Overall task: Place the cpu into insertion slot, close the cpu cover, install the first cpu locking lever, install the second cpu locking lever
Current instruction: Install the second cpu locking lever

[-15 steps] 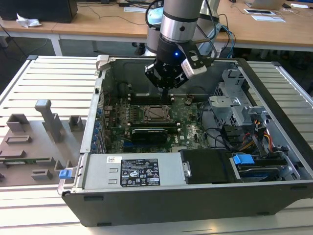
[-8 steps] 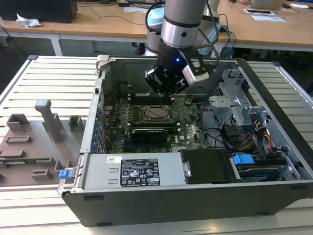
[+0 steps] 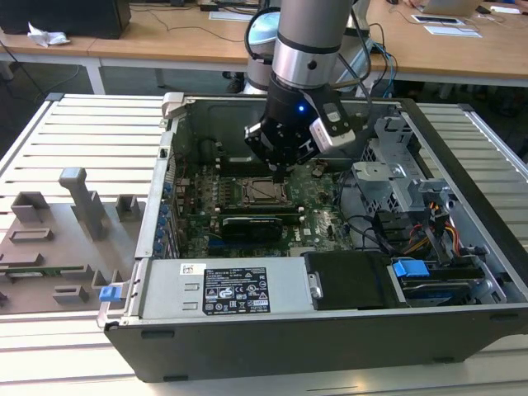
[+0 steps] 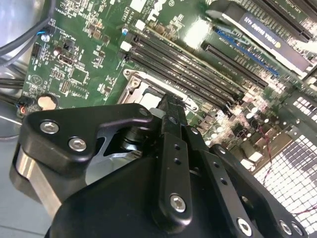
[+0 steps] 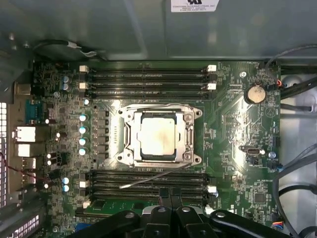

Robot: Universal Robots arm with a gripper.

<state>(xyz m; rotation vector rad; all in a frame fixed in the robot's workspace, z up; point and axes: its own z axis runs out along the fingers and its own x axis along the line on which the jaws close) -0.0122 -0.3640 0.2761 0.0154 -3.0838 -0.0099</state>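
The cpu [image 5: 157, 136], a silvery square chip, sits in the insertion slot [image 5: 158, 162] on the green motherboard. The cpu cover [image 5: 132, 139], a grey metal frame, lies flat around it. One thin wire lever [image 5: 156, 106] runs along one side of the socket. A second wire lever [image 5: 158, 176] slants away from the opposite side, across the black memory slots. My gripper [image 5: 171, 198] hovers beside that side, fingers shut with nothing between them. In the exterior view the gripper [image 3: 280, 169] hangs just above the socket [image 3: 266, 191]. The second wrist view has the fingertips [image 4: 171, 105] over the socket's edge [image 4: 141, 88].
Black memory slots [image 5: 148, 77] flank the socket. A grey power-supply box [image 3: 235, 289] fills the case's front, with a drive cage [image 3: 396, 177] and cables [image 3: 412, 235] on the exterior view's right. Case walls [image 3: 169, 165] enclose the board. Grey fixtures [image 3: 58, 239] stand outside on the left.
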